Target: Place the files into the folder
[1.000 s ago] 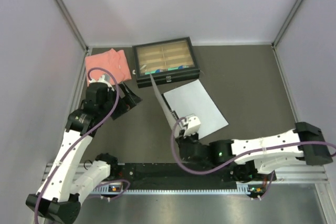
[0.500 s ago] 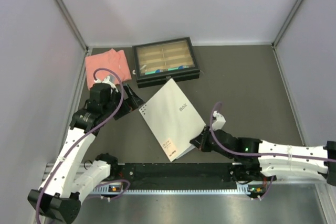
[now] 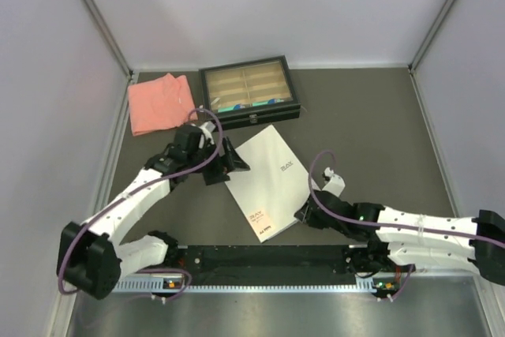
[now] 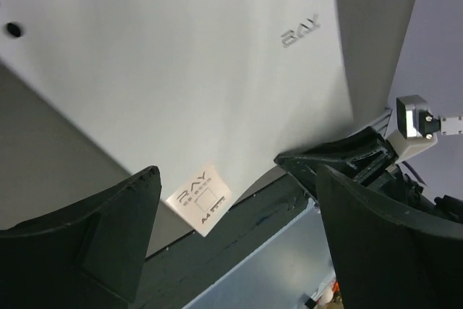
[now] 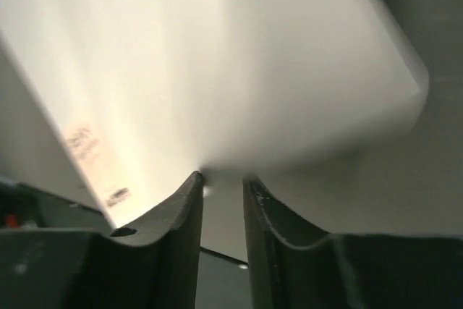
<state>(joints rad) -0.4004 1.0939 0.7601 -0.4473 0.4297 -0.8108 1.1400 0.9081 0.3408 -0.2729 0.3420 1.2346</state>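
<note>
The folder (image 3: 267, 181) lies nearly shut on the dark table, white side up, with a small printed label (image 3: 258, 222) near its front corner. No files show; no printed sheets are in view. My left gripper (image 3: 230, 160) is wide open well above the folder's left corner; the left wrist view shows the white cover (image 4: 181, 70) and its label (image 4: 199, 197) below my left gripper (image 4: 235, 240). My right gripper (image 3: 304, 215) is low at the folder's right front edge. In the right wrist view my right gripper (image 5: 223, 179) has a narrow gap, tips touching the folder's edge (image 5: 217, 56).
A black-framed tray with tan compartments (image 3: 248, 91) stands behind the folder. A folded salmon-pink cloth (image 3: 160, 102) lies at the back left. The black rail (image 3: 260, 260) with the arm bases runs along the near edge. Grey walls stand on three sides.
The folder's cover, held upright a second ago over a white sheet, now lies nearly shut. My right gripper moved to the folder's right front edge. My left gripper moved right to above the folder's left corner.
</note>
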